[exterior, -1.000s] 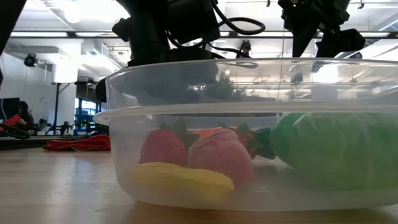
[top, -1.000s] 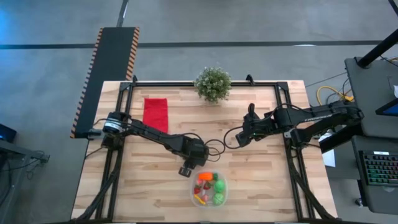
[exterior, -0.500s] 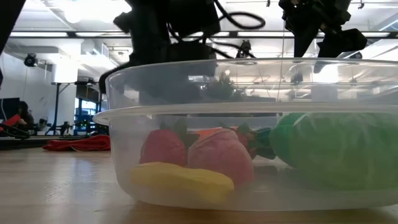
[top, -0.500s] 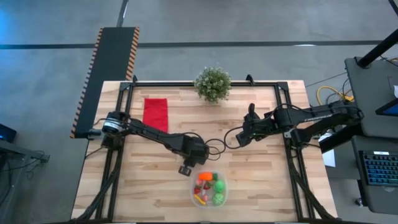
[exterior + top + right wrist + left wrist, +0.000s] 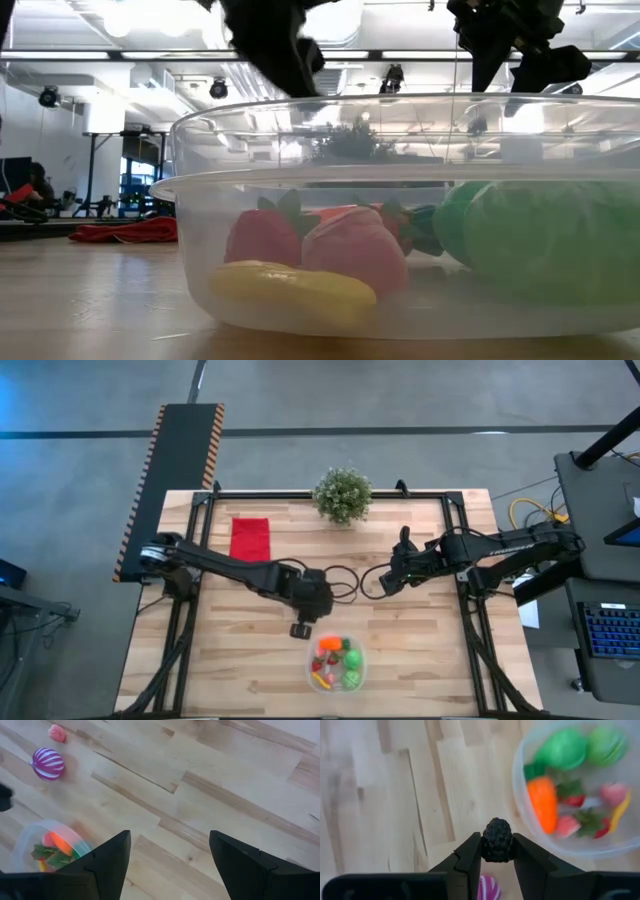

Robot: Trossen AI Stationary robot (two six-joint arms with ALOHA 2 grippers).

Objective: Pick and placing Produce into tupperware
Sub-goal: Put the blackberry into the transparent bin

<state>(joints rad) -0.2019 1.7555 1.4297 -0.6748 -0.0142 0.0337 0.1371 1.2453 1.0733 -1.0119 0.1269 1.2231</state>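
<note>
My left gripper [image 5: 300,630] hovers just beyond the far-left side of the clear tupperware [image 5: 309,668], shut on a dark bumpy cluster [image 5: 497,837]. The tub holds two green balls [image 5: 563,749], an orange carrot [image 5: 543,802], red and pink pieces and a yellow piece [image 5: 290,288]. A pink-striped ball [image 5: 47,764] and a small pink piece [image 5: 57,733] lie on the table near the tub. My right gripper [image 5: 385,582] waits open over the table's right half, touching nothing. My left gripper pinches the dark bumpy cluster between its two fingers [image 5: 470,854], one on each flank of its lower half [image 5: 497,851]. The fingers point down from above. The cluster is lifted clear of the table, and its top pokes out past the fingertips.
A leafy potted plant [image 5: 342,494] stands at the far edge and a red folded cloth [image 5: 250,542] lies far left. Bare wood stretches between the tub [image 5: 25,837] and my right gripper [image 5: 170,840]. The striped ball [image 5: 487,887] sits right under my left gripper.
My left gripper has risen from table height beside the tub, moving up out of the low view behind the tub's wall, still shut on the cluster. The tub and its contents have stayed put.
</note>
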